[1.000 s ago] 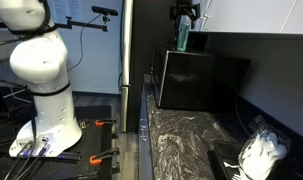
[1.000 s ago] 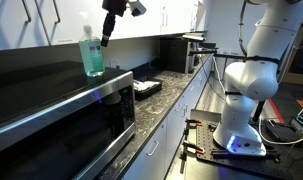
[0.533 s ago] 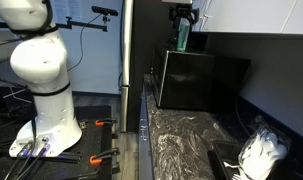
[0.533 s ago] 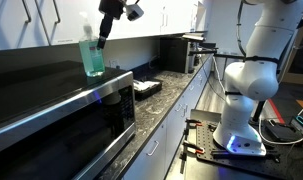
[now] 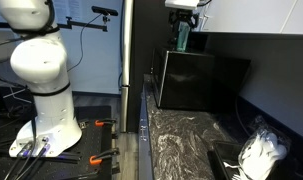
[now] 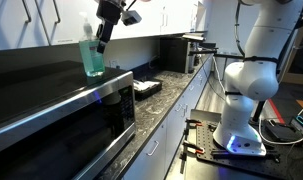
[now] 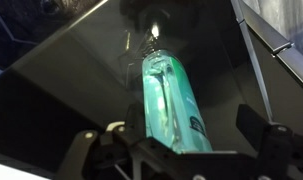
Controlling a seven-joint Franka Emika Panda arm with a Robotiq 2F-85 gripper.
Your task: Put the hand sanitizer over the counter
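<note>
the end effector (image 6: 100, 40) hangs spread wide over the green hand sanitizer bottle (image 6: 92, 60), upright on the microwave (image 6: 61, 115) at the tabletop's (image 5: 181, 135) end.

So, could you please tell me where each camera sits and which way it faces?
Exterior view: low over the counter, facing the microwave; arm at left, hand at the top.
Exterior view: by the microwave, facing the opposite way along the counter; arm at right, hand above the bottle.
Wrist view: looks down on the bottle; fingers at the bottom.
Shared: all three show the bottle.
</note>
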